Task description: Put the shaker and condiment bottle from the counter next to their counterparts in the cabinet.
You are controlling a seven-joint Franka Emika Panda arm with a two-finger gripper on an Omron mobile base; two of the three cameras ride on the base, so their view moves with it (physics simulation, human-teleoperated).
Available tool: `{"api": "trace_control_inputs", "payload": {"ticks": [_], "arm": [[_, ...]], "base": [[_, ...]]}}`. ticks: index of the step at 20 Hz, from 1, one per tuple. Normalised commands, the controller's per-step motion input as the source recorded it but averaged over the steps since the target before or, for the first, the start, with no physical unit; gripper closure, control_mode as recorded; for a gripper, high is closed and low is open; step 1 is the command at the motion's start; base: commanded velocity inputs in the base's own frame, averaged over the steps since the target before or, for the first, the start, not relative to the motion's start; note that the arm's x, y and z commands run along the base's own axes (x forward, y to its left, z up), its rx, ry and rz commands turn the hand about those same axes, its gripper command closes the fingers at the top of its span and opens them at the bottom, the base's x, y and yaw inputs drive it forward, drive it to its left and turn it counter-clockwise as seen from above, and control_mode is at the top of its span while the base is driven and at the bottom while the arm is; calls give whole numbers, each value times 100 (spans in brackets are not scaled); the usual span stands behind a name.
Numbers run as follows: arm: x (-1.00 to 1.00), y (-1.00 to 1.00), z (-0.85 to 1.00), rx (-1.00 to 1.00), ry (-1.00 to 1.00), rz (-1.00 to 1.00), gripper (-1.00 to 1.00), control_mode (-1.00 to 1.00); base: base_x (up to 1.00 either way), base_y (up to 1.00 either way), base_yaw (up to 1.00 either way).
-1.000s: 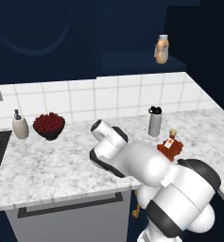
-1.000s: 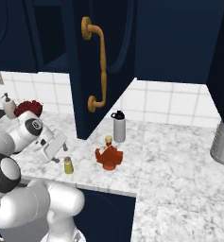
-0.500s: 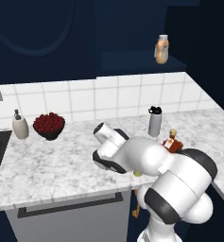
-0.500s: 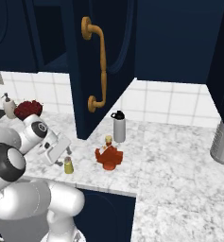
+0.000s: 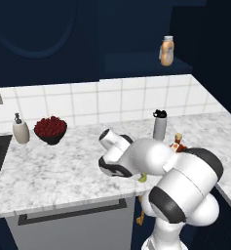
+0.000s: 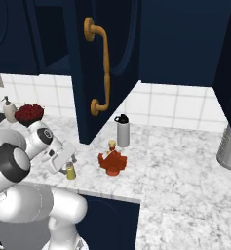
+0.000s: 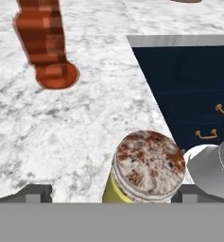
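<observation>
The shaker, yellow with a speckled silvery cap, stands on the counter near its front edge. My gripper is open just above it, one fingertip on each side, not touching. In the right base view the gripper hovers over the shaker. The condiment bottle, squat and deep red with a tan stopper, stands a little to the right, also seen as the condiment bottle behind my arm. A pale orange counterpart bottle stands on the cabinet shelf.
A tall grey water bottle with a black top stands behind the red bottle. The open navy cabinet door with a brass handle hangs above the counter. A soap dispenser and bowl of red fruit sit far left, a grey canister far right.
The arm has swung right and the hand has come down closer over the yellow shaker. The jaws stay open; the objects have not moved.
</observation>
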Motion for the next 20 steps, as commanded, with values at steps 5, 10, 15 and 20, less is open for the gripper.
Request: {"api": "trace_control_inputs", "payload": {"ticks": [5,10,15,20], "arm": [[9,-6,-8,0,0,-1,-100,-100],[1,-7,-8,0,0,0,-100,-100],[0,-1,-2,0,0,0,100,-100],[0,0,4,0,0,0,100,-100]], "base": [[0,0,0],[0,0,0],[0,0,0],[0,0,0]]}}
